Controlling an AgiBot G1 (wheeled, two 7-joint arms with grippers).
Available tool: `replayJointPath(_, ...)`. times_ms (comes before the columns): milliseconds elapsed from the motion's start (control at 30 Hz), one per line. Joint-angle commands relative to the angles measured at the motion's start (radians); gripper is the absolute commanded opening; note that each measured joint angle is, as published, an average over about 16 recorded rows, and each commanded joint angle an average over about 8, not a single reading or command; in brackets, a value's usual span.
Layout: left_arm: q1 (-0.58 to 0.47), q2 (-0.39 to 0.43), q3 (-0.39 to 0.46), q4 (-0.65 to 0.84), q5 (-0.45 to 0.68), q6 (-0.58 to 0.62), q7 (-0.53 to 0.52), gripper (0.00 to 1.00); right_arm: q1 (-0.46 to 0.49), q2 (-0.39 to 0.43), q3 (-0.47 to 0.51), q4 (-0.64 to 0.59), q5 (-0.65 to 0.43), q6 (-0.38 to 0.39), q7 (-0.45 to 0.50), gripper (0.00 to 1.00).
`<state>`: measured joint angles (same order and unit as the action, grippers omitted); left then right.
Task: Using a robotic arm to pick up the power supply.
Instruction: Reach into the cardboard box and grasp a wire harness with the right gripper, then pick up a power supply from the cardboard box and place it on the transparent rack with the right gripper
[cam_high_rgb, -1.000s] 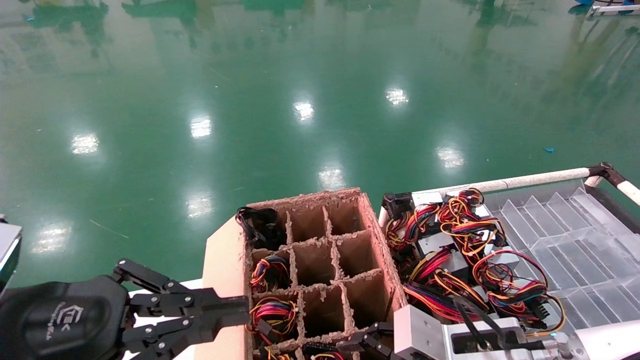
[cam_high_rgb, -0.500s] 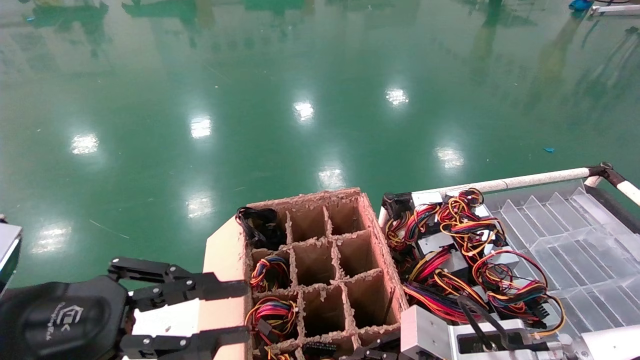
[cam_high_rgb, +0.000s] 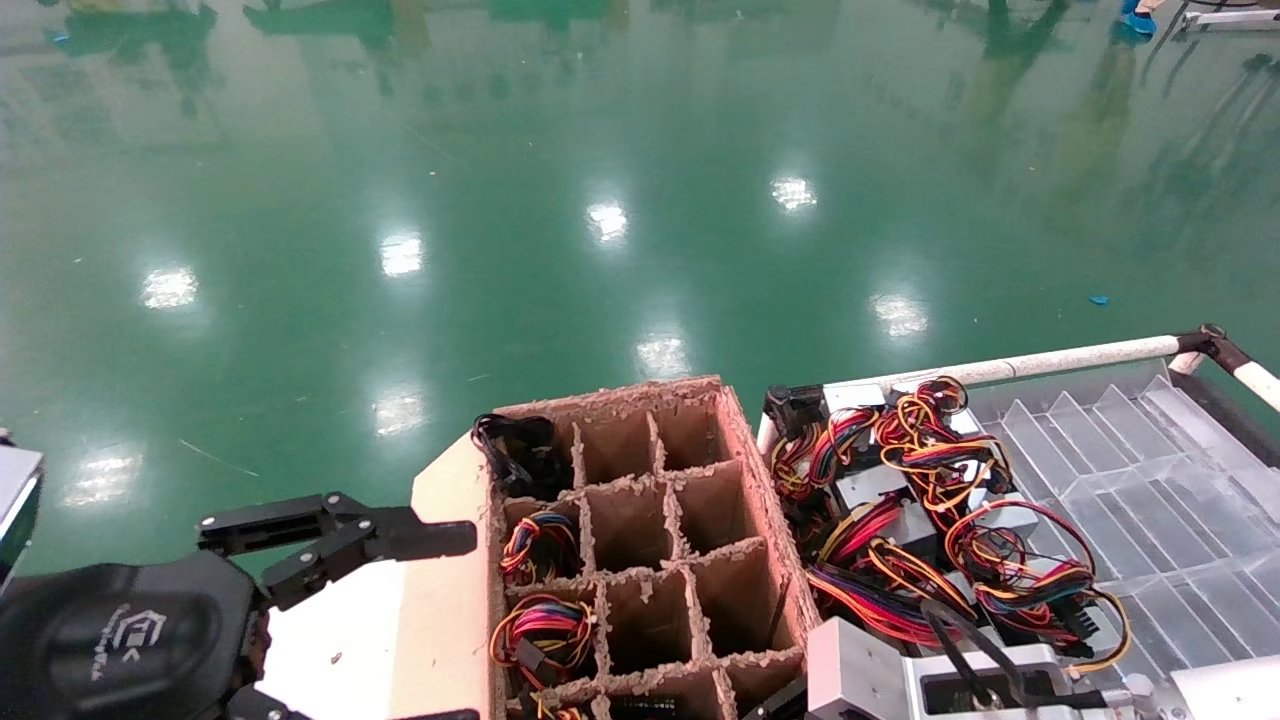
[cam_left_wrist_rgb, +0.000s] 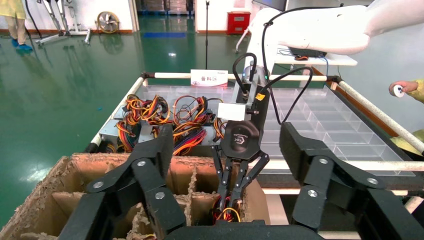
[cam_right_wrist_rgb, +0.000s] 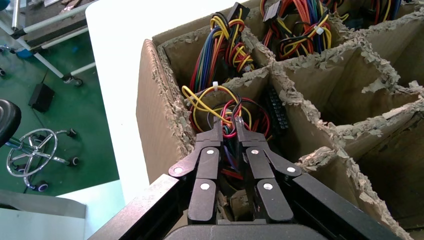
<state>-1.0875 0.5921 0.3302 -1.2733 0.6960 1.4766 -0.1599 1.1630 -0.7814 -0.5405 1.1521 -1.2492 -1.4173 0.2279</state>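
Right wrist view | right gripper (cam_right_wrist_rgb: 229, 125) pressed nearly together, pinching wires of the power supply (cam_right_wrist_rgb: 225, 107) in the middle cell of the nearest row of the cardboard box (cam_right_wrist_rgb: 155, 115) | left gripper (cam_left_wrist_rgb: 225, 165) spread wide beside the box

L gripper (cam_high_rgb: 330, 620) wide open, R gripper (cam_right_wrist_rgb: 229, 125) pinched

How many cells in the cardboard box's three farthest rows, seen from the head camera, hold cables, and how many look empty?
Cells holding cable bundles: 3
Cells that look empty: 6
Total: 9
The right gripper, shut on wires in the nearest row, and the open left gripper beside the box are outside this count.
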Motion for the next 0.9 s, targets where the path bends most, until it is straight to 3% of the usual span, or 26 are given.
replayJointPath(33,0.0,0.0,0.0,0.0,0.0,0.0,0.0,1.0,0.001,0.001,0.0,-0.001,0.0,-0.001,-0.001,0.0)
replayJointPath(433,0.0,0.0,0.0,0.0,0.0,0.0,0.0,1.0,0.013,0.032,0.024,0.035,0.041,-0.019,0.013,0.0)
replayJointPath(900,0.0,0.0,0.001,0.0,0.0,0.0,0.0,1.0,0.003,0.118,0.127,0.122,0.201,0.0,0.056,0.0)
